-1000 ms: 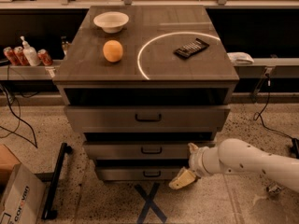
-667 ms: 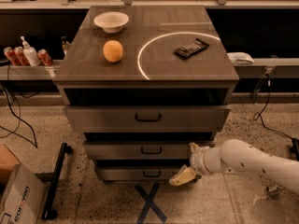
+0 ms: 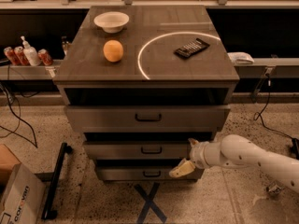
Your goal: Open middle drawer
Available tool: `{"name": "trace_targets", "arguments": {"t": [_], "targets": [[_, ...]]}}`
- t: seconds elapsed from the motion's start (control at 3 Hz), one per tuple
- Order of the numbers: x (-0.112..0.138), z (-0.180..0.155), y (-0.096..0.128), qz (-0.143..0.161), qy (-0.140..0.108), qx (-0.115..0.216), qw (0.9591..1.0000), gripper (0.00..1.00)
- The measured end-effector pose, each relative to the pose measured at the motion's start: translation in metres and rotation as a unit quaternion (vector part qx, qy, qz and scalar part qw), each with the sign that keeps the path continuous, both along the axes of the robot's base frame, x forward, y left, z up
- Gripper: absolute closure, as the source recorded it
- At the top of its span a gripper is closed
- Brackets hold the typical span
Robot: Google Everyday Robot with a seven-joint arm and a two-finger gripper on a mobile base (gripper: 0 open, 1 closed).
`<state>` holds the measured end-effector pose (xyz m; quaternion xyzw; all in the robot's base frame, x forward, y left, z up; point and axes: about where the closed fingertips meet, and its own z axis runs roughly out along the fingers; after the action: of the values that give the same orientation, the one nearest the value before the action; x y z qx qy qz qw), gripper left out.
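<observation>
The white arm [image 3: 254,157] is reaching in from the right, low down at the front of the cabinet [image 3: 154,22]. The gripper [image 3: 183,157] is hanging at the right end of the lower fronts. Its claw is showing wide: one pale finger [image 3: 181,169] is pointing down and left across the bottom drawer [image 3: 126,173], and the other tip is poking up by the upper right corner of the middle drawer [image 3: 117,150]. It is holding nothing.

The middle drawer is sitting between the wide top drawer [image 3: 103,118] and the narrow bottom one, with a dark strip of shadow above its front. Its small black handle [image 3: 151,150] is sitting dead centre, and the gripper is hovering off to the right of it, not touching it.

Up on the cabinet top, a white bowl [image 3: 111,21] is resting at the back left, an orange [image 3: 113,51] is lying just in front of it, and a black remote [image 3: 191,47] is lying inside a white ring [image 3: 140,62] marked on the wood. A blue tape cross [image 3: 148,203] is showing on the floor in front, and cans [image 3: 14,56] are standing on the shelf to the left.
</observation>
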<state>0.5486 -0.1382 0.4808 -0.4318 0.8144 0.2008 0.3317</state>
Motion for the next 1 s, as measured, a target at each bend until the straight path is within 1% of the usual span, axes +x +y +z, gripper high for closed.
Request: {"name": "trace_targets", "arguments": {"t": [0.67,1.0], "targets": [[0.038,-0.015,0.0,0.003,0.009,0.019,0.9998,0.0],[0.049,-0.027,0.006,0.009,0.02,0.028,0.9994,0.0]]}}
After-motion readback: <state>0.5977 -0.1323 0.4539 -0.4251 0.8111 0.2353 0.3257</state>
